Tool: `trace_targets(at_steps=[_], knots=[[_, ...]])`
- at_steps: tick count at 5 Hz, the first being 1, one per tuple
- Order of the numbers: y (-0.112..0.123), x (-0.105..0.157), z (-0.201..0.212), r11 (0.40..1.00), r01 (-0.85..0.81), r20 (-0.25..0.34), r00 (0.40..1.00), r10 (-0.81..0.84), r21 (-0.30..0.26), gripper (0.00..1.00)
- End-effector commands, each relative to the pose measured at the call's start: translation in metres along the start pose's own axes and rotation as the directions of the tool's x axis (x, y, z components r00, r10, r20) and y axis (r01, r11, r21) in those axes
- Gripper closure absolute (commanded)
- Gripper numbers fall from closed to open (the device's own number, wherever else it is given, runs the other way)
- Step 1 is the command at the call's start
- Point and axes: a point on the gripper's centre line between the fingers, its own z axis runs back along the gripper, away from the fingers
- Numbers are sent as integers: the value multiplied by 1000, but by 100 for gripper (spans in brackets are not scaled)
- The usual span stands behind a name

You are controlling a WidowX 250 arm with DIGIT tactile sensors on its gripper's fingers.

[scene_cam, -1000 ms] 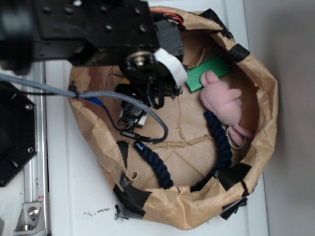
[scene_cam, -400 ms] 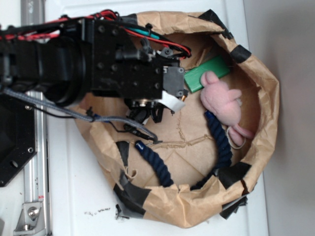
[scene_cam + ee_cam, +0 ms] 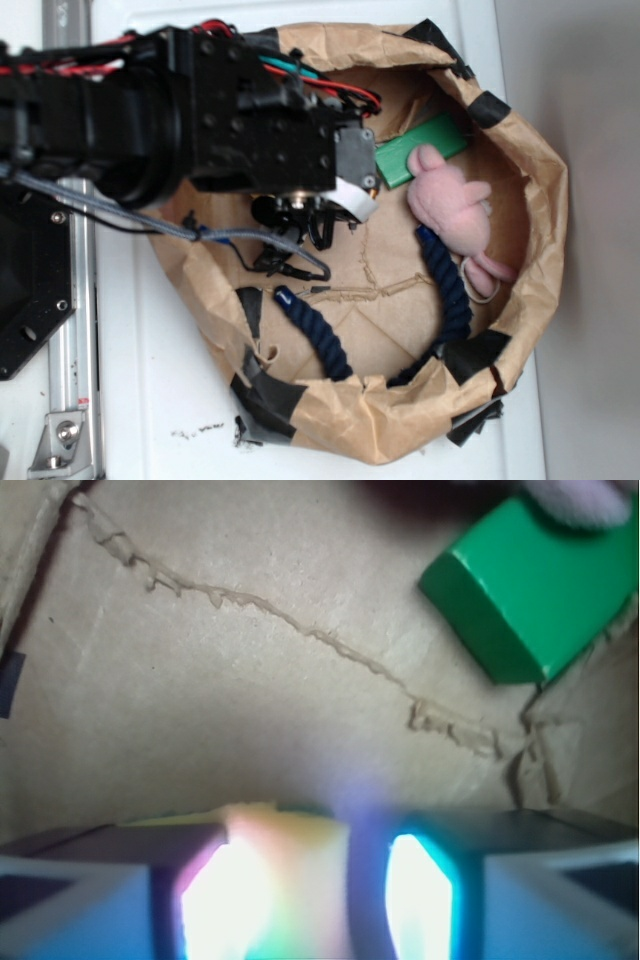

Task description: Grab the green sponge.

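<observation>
One target: green sponge (image 3: 421, 149) lay at the bag's far wall, touching the pink plush toy (image 3: 452, 205).
Gripper (image 3: 318, 218): hidden under the arm; spread or closed, I could not tell.
Risk: fingers might snag the plush.
Room: paper bag (image 3: 545, 215) rim crowded the sponge; bare floor lay beside it.

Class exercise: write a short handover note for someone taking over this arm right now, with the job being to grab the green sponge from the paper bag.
Gripper: inside the paper bag, holding nothing visible; open or shut cannot be told.
Green sponge: on the bag floor near the far wall, its right end under the pink plush toy. In the wrist view it sits at upper right, off to the side of the gripper.
Also in the bag: dark blue rope.
Done: arm is over the bag.
Left: line up on the sponge, close on it, lift.
</observation>
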Motion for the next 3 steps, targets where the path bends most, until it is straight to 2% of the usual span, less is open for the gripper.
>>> trace_targets(at_steps=[1, 2, 3], knots=[[20, 22, 94, 970, -241, 179, 954, 242, -29, 100], [16, 31, 119, 957, -281, 150, 945, 289, -76, 100], [14, 30, 128, 939, -337, 156, 926, 343, -64, 100]])
